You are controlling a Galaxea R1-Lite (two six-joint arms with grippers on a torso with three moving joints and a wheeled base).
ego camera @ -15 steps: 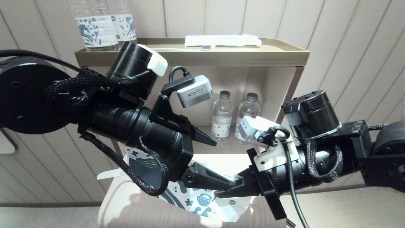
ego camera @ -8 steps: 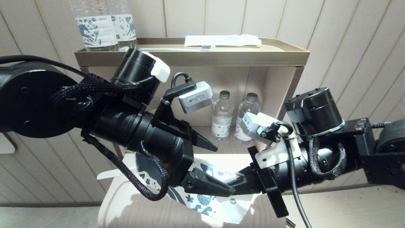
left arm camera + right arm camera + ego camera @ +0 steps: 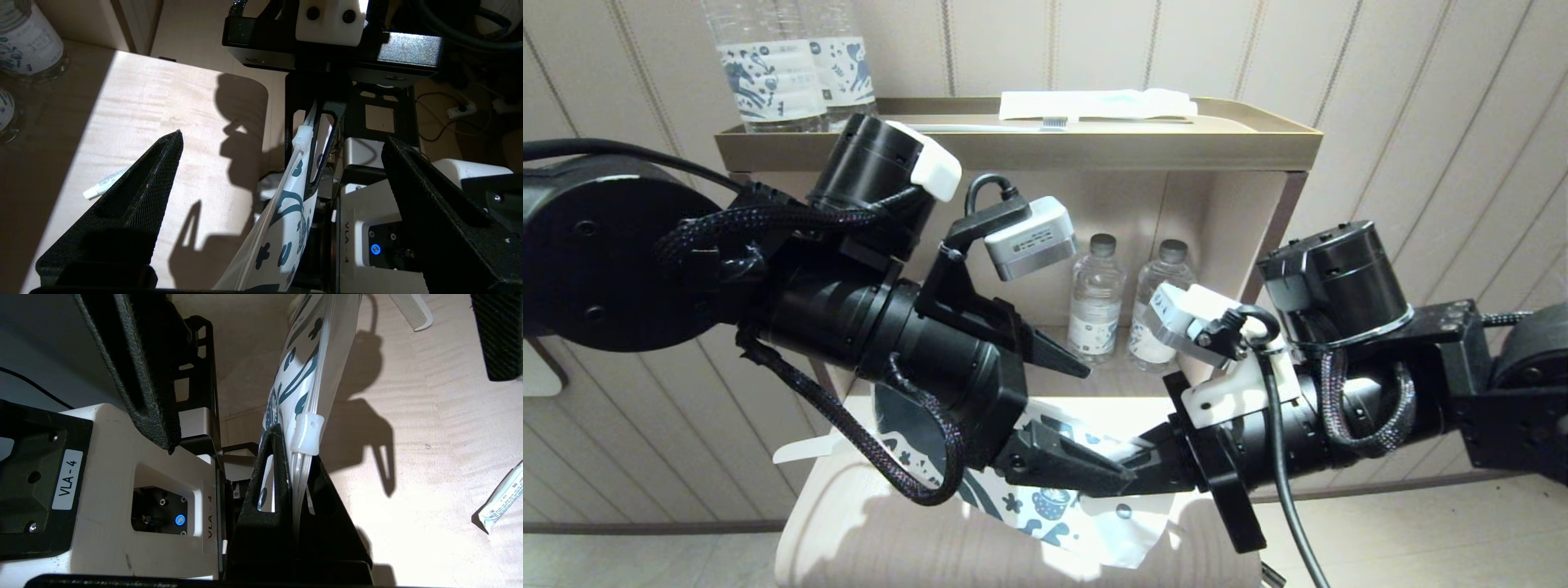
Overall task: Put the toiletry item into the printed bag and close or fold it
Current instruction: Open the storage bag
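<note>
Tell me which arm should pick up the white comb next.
Left. The left hand is open and empty, and the slim white plastic comb lies on the tabletop on its side. The right hand is shut on the white pouch printed with blue motifs, holding it up.

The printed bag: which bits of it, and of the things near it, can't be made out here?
- printed bag: in the head view the left arm covers most of it; no view shows its inside.
- comb: right wrist view, cut off by the picture's edge; only one end shows.
- packet: right wrist view, cut off by the edge; print too small to read.
</note>
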